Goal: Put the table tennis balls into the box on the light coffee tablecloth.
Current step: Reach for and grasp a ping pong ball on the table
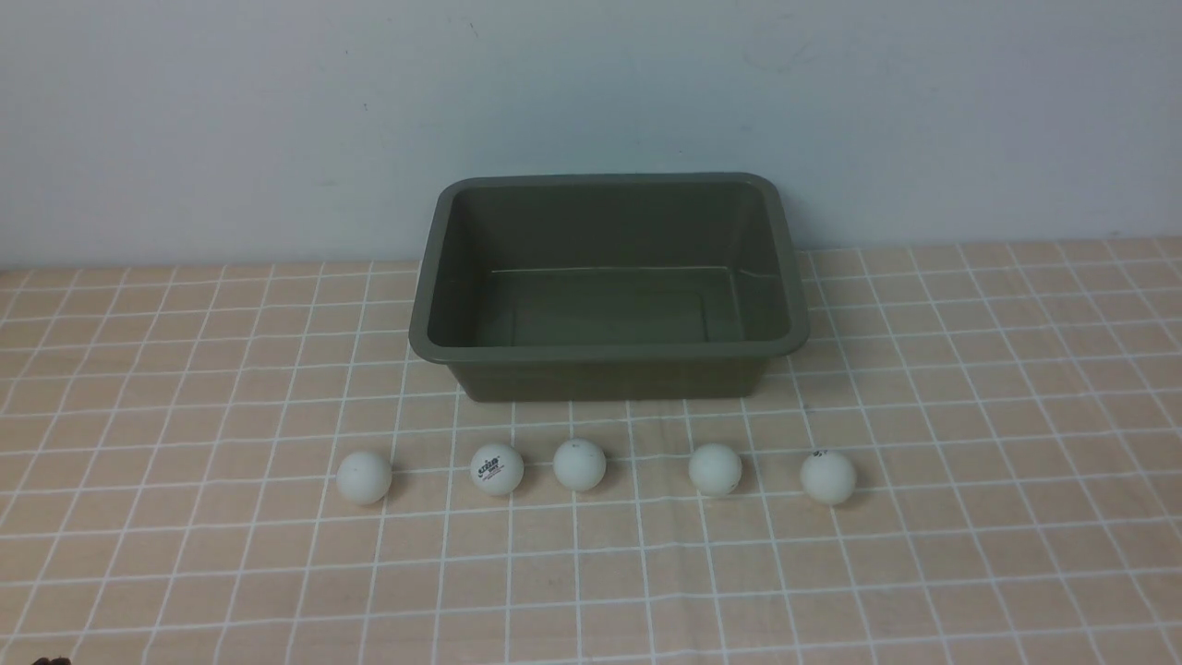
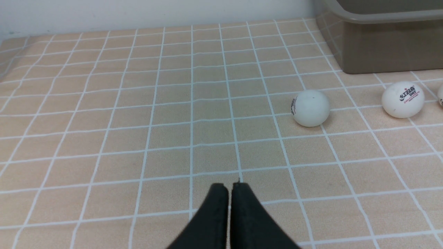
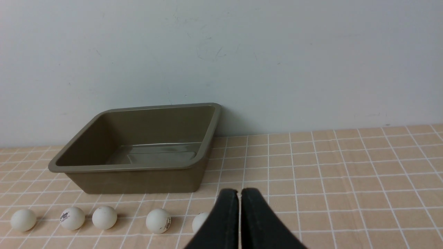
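**While all five balls wait outside, the box holds nothing**

Since neither arm has a ball in its grip, I judge the job not yet begun. On the front camera the five table tennis balls (image 1: 579, 465) lie in a loose row on the light coffee tablecloth (image 1: 185, 554), none touching its neighbour. They sit at 6 o'clock of the olive-green box (image 1: 609, 352), near its front wall. The box stands at 12 o'clock of the row, close to the pale wall (image 1: 591, 92), and its floor is bare, with no ball inside. The leftmost ball (image 1: 364, 477) sits at about 7 o'clock of the box and the rightmost ball (image 1: 827, 477) at about 5 o'clock.

My left pincer (image 2: 230, 186) has its black fingers pressed together with nothing between them. It faces open cloth, and the leftmost ball is ahead and well apart. My right pincer (image 3: 239, 193) is closed up the same way and carries nothing. One finger half hides the rightmost ball in its own camera.

By my count none of the five is done. Every pick and every drop into the box remains, and both pincers must first spread.
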